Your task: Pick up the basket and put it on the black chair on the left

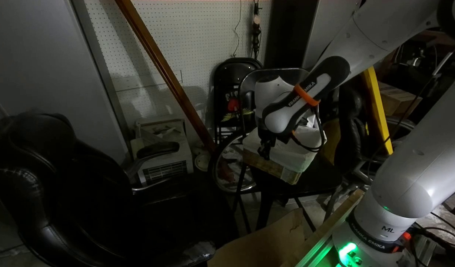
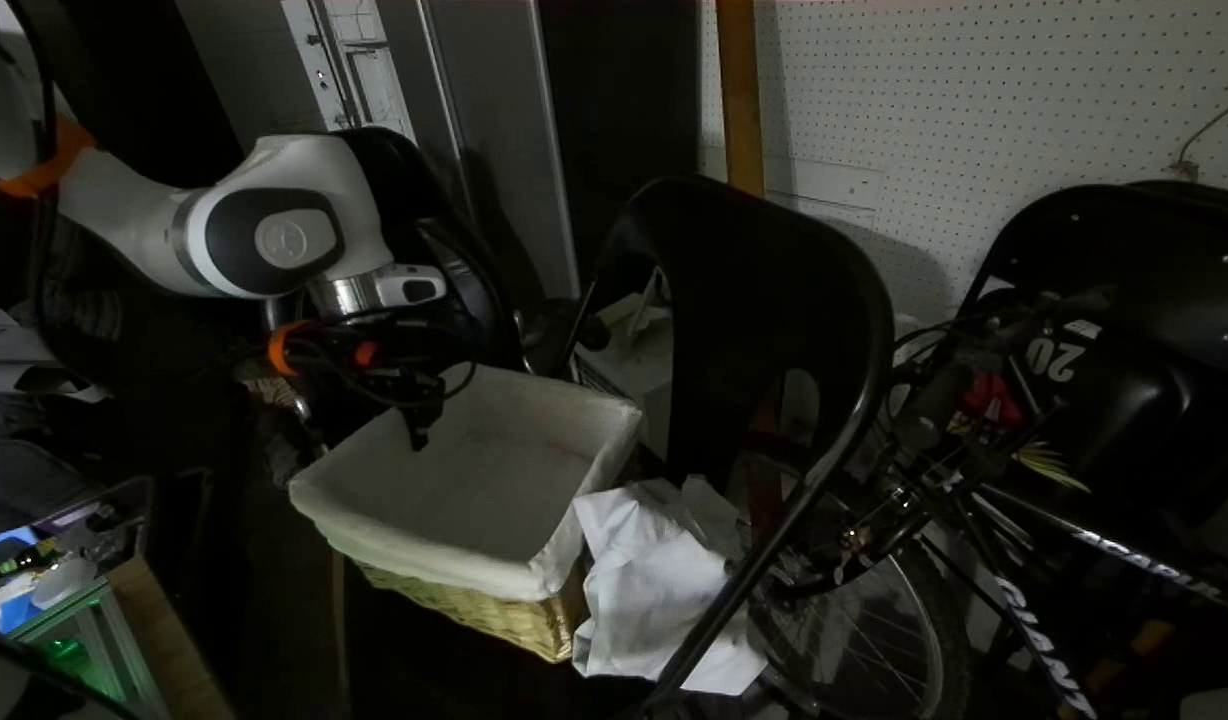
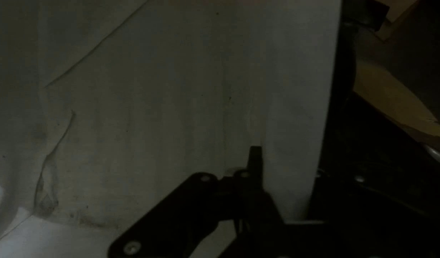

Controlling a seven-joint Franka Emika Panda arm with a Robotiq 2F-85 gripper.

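Observation:
The basket (image 1: pixel 292 150) is wicker with a white cloth liner over its rim. It stands on a black chair (image 1: pixel 316 181) with a metal frame, and its lined inside is bare in an exterior view (image 2: pixel 464 590). My gripper (image 1: pixel 265 150) is at the basket's side wall, pointing down. In an exterior view (image 2: pixel 419 430) one finger is inside the basket against the liner. In the wrist view (image 3: pixel 281 159) the rim lies between the fingers, drawn close together on it; the outer finger is mostly lost in the dark. The black leather armchair (image 1: pixel 168 207) is at the left.
A white cloth or bag (image 2: pixel 664 590) lies beside the basket by the chair back (image 2: pixel 764 300). A bicycle (image 2: pixel 904 600) stands behind the chair. A white heater-like box (image 1: pixel 164 159) and a leaning wooden beam (image 1: pixel 168 74) are behind the armchair. Cardboard (image 1: pixel 264 241) lies in front.

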